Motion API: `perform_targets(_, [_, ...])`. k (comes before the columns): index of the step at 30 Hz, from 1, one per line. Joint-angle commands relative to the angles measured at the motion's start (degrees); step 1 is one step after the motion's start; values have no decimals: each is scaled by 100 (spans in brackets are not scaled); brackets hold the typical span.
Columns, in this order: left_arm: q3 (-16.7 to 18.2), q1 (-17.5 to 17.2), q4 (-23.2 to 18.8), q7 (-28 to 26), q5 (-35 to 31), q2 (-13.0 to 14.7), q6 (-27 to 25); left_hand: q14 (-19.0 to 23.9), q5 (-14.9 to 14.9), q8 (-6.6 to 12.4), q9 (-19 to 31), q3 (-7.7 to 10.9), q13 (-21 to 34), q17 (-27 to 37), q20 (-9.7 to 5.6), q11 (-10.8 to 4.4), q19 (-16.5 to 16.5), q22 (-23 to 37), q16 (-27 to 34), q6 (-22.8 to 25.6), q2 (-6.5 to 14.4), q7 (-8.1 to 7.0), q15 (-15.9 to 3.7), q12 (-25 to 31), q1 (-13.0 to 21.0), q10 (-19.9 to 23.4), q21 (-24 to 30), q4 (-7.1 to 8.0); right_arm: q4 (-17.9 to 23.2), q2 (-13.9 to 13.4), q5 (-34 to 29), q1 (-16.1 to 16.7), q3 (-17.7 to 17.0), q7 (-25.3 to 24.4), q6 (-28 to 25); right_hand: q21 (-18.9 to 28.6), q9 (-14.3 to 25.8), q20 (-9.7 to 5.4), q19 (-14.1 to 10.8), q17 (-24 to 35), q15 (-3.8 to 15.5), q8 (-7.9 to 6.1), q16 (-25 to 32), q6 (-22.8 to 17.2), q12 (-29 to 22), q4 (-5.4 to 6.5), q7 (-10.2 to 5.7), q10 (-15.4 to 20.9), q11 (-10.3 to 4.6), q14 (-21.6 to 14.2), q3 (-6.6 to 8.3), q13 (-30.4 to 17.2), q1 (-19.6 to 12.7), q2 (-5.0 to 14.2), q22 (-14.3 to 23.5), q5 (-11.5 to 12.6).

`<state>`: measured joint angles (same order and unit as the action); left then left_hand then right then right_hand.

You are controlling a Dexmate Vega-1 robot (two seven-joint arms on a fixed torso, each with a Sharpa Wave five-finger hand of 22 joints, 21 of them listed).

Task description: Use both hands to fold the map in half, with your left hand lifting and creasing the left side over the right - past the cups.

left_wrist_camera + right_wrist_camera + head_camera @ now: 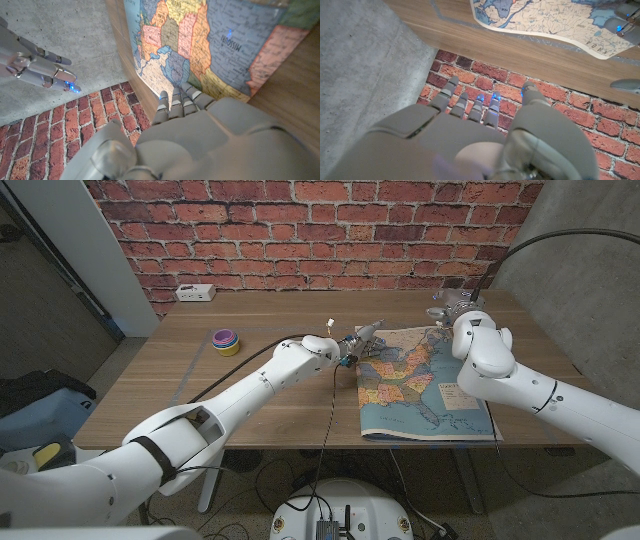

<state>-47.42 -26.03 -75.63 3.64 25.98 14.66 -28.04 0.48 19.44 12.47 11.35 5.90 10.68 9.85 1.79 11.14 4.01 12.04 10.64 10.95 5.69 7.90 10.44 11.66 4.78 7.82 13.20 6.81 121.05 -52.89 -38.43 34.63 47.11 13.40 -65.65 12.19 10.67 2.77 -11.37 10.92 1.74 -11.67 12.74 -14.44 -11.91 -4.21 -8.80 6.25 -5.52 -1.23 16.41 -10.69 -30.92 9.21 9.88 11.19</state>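
The map [425,385] lies on the right half of the table [250,395], in front of the robot's right arm, colourful side up. It looks mostly spread out; its far-left corner is raised off the wood, near the left hand [358,340]. No fold across the middle shows, so the halving is judged barely begun: the left side has not come over the right, and no crease is made.

The left hand hovers at the map's upper-left edge. In the left wrist view its fingers [176,102] run close together and straight toward the map's border; they do not pinch the paper, since the hand is open, with the tips in plain sight. The right wrist view shows part of a hand at a lifted, curling corner of the sheet, which it does not hold.

The right hand [462,308] hangs by the far-right corner of the map, above the table's back edge. Its fingers [470,107] are apart and loosely extended, grasping nothing.

A stack of cups [227,340] stands on the left half of the table, well apart from the map.

Left to do, on this reading: secure the left edge, carry it over to the right edge, align and press the crease.
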Motion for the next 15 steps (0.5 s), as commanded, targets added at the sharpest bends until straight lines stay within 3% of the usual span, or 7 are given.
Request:
perform_targets(1, [20,21,45,-39,-7,-31,46,15,-11,-1,6,3,8,20,1053,59,-1038,-126,-5,49,277,399,94,11,16,-7,-110,57,-136,47,675,170,-116,-411,14,-10,10,-13,-35,15,290,24,-13,-33,25,48,14,-10,13,11,20,-15,36,39,17,20])
perform_targets(15, [54,-9,42,-68,6,-8,62,10,-29,-7,7,15,8,20,1053,53,-1029,-126,-7,73,268,399,94,7,15,-19,-114,84,-146,27,1344,230,-80,-896,-155,-21,10,-18,-36,5,287,32,-30,-43,35,44,31,-8,18,22,31,-15,30,56,18,26])
